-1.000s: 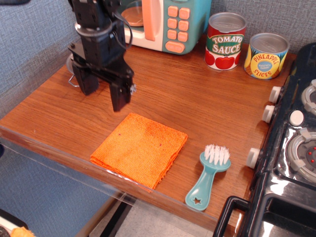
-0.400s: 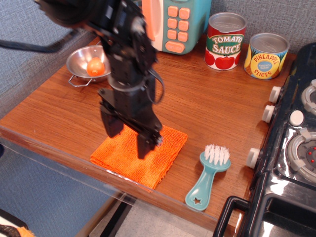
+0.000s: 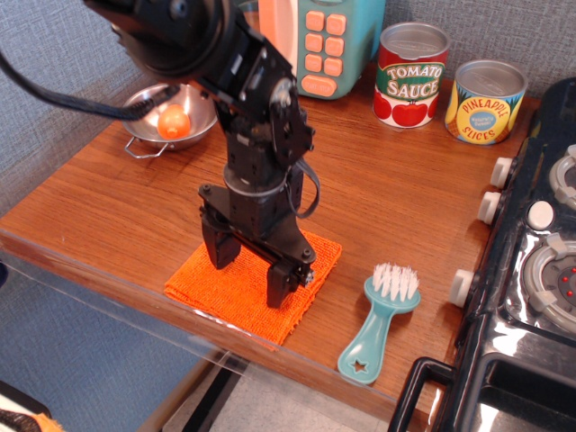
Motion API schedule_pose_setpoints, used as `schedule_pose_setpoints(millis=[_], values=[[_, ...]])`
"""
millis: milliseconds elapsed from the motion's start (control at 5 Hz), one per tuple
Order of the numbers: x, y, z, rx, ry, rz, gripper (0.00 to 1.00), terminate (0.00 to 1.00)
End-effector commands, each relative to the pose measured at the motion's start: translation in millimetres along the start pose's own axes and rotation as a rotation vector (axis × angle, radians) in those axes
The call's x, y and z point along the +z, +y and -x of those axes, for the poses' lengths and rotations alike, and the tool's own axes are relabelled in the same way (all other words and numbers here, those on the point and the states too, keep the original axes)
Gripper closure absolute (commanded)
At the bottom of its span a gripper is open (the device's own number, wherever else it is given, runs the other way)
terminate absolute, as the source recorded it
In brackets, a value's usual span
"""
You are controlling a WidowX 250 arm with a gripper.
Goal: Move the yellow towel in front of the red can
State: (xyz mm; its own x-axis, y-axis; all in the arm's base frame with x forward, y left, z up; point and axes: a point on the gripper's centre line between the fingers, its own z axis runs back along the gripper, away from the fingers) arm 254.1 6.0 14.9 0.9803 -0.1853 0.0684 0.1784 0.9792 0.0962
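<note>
The yellow towel [image 3: 212, 292], a folded square of bright orange ribbed cloth, lies flat near the front edge of the wooden counter. My gripper [image 3: 249, 273] is open, its two black fingers spread and pointing down right over the middle of the towel, tips at or just above the cloth; I cannot tell if they touch. The arm hides part of the towel. The red can [image 3: 411, 74], labelled TOMATO SAUCE with a silver top, stands upright at the back right of the counter, far from the towel.
A yellow-and-blue pineapple tin [image 3: 485, 101] stands right of the red can. A toy microwave [image 3: 321, 40] is at the back. A metal bowl [image 3: 144, 118] with an orange ball sits back left. A teal brush [image 3: 381, 321] lies right of the towel. A black stove [image 3: 531, 270] borders the right.
The arm has swung from the back left of the counter forward and down. The open gripper now stands over the towel's middle, lower than before. The towel has not moved.
</note>
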Motion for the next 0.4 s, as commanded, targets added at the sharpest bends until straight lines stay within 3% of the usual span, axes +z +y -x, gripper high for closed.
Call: schedule_pose_setpoints(millis=[0,200], values=[[-12.0,19.4,0.7,-0.029,-0.043,0.019,0.0,0.0],[-26.3,18.7,4.2,-0.099,-0.048,0.064,0.0,0.0]])
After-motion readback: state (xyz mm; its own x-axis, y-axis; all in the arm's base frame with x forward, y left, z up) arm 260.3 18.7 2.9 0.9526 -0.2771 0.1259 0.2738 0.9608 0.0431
